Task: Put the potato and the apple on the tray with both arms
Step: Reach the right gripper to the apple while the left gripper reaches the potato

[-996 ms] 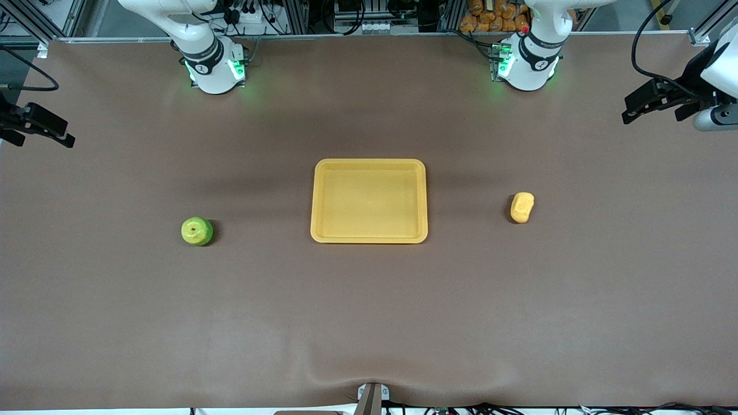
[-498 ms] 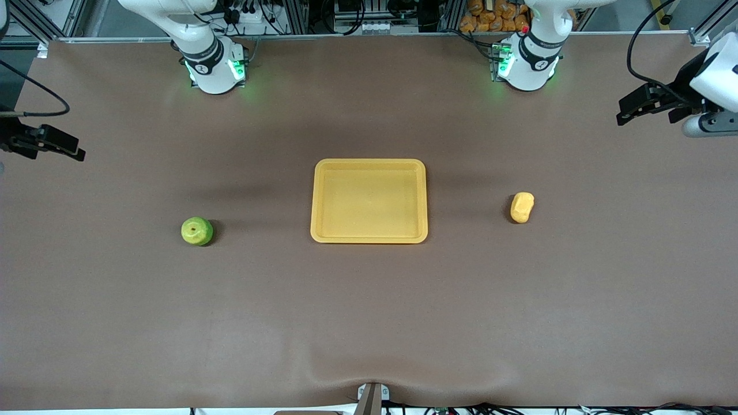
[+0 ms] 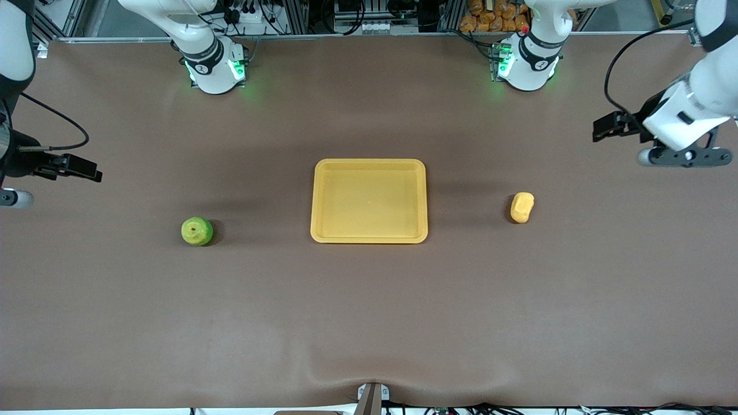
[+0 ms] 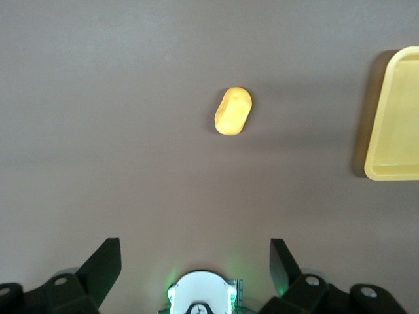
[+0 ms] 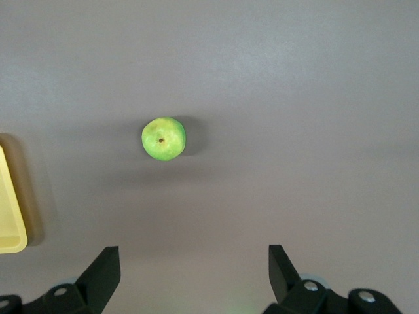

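Note:
The yellow-orange tray (image 3: pixel 369 163) lies mid-table with nothing in it. The green apple (image 3: pixel 197 231) rests on the mat toward the right arm's end, stem dimple up. The oblong yellow potato (image 3: pixel 522 207) lies toward the left arm's end. My left gripper (image 3: pixel 604 128) hangs open and empty over bare mat, out past the potato toward the table's end. My right gripper (image 3: pixel 87 169) is open and empty too, over bare mat out past the apple. The left wrist view shows the potato (image 4: pixel 233 112) and tray (image 4: pixel 393 131) well ahead of the open gripper (image 4: pixel 194 258). The right wrist view shows the apple (image 5: pixel 163 139) ahead of its gripper (image 5: pixel 194 261).
The two arm bases (image 3: pixel 214 69) (image 3: pixel 527 63) stand on the brown mat along the robots' edge. A camera mount (image 3: pixel 372 397) sits at the edge nearest the front camera, where the mat is slightly rippled (image 3: pixel 369 369).
Both grippers have swung in from the table's ends toward the fruit, the left toward the potato and the right toward the apple. Apple, potato and tray have not moved.

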`<act>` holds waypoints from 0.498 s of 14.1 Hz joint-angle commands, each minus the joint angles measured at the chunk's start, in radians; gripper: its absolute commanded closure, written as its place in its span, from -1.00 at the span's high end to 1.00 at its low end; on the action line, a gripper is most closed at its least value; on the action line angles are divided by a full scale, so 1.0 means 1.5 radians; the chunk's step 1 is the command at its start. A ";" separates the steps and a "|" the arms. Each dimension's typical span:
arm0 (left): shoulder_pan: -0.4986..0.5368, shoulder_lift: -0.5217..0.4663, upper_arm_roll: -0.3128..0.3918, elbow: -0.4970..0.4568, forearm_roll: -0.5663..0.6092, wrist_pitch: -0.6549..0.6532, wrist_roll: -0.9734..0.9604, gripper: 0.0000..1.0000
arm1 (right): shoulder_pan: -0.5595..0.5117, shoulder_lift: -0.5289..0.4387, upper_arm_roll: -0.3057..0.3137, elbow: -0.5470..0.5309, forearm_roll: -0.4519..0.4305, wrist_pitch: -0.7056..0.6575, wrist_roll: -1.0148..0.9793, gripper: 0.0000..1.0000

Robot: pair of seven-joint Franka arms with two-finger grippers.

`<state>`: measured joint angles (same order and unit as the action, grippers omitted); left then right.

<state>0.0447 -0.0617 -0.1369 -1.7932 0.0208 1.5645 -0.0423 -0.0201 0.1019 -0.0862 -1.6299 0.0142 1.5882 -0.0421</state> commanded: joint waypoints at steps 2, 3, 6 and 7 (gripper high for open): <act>-0.004 -0.015 -0.015 -0.077 0.002 0.074 0.012 1.00 | -0.009 0.042 0.007 0.026 0.001 -0.004 -0.005 1.00; -0.005 -0.015 -0.017 -0.096 0.005 0.097 0.014 1.00 | -0.008 0.047 0.008 0.026 0.003 -0.001 -0.004 1.00; -0.005 -0.013 -0.030 -0.157 0.007 0.179 0.014 1.00 | -0.011 0.063 0.007 0.025 0.021 0.010 0.002 1.00; -0.005 -0.013 -0.031 -0.178 0.007 0.209 0.014 1.00 | -0.014 0.071 0.007 0.025 0.041 0.011 0.003 1.00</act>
<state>0.0369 -0.0605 -0.1773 -1.9861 0.0209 1.7967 -0.0397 -0.0202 0.1758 -0.0854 -1.6209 0.0302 1.6100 -0.0418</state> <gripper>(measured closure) 0.000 0.000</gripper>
